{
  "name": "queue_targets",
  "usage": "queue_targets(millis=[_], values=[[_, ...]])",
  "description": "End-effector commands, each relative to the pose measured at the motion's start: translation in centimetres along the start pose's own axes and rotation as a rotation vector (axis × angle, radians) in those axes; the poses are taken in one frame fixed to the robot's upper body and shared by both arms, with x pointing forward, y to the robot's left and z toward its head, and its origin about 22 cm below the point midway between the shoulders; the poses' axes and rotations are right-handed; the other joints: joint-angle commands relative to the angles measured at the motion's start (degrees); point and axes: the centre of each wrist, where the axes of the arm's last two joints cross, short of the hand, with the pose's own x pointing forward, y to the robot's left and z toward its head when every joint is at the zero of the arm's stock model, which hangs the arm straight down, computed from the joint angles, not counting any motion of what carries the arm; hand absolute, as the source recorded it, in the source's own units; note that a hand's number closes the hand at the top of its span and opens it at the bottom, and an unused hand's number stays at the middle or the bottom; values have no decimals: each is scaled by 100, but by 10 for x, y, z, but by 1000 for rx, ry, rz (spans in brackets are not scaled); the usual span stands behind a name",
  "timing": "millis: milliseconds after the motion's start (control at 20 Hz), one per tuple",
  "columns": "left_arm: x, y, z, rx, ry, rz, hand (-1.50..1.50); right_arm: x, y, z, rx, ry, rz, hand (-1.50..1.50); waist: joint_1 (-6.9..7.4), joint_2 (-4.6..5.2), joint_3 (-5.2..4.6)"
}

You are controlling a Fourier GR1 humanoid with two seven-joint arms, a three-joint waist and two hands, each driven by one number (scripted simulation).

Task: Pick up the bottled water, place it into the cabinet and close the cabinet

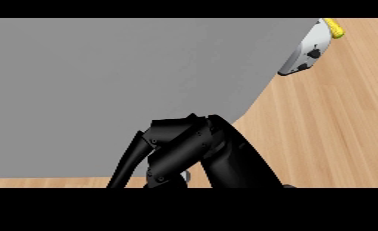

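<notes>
The cabinet is filling most of the head view as one flat grey panel, reaching up and to the left from the hand; no opening and no interior is showing; whether this panel is the door or a side wall cannot be told. The counter is showing as pale wood to the right of the hand and as a thin strip below the panel at the hand's left.

One black hand is coming in from the lower edge, near the middle of the view, and is overlapping the lower right corner of the grey panel; its fingers are pointing downward and bent, with one standing apart at the left; whether they are pressing the panel or curling round something cannot be told, and neither can which arm it belongs to. A white and grey object with a separate yellow thing behind it is lying well apart, up and to the right of the hand, just beside the panel's right edge.

The bottled water is not appearing anywhere. Judged progress: the bottle is probably stowed already; closing is either under way or finished; confirming a shut door is remaining.
</notes>
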Motion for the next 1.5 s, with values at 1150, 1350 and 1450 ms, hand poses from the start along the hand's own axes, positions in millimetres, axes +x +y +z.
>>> queue_targets(millis=[1150, 1350, 1450], values=[[24, 36, 1, -19, -4, 2, 150, -96, -105, -128, -150, 179, 69, 150, 49, 101, 3], [22, 36, -9, -43, -28, 13, 150, -104, -94, -131, -158, 223, 82, 150, 58, 128, -5], [20, 26, -2, -59, 2, 25, 150, -104, -111, -127, -173, 205, 95, 150, 131, 114, 3]])
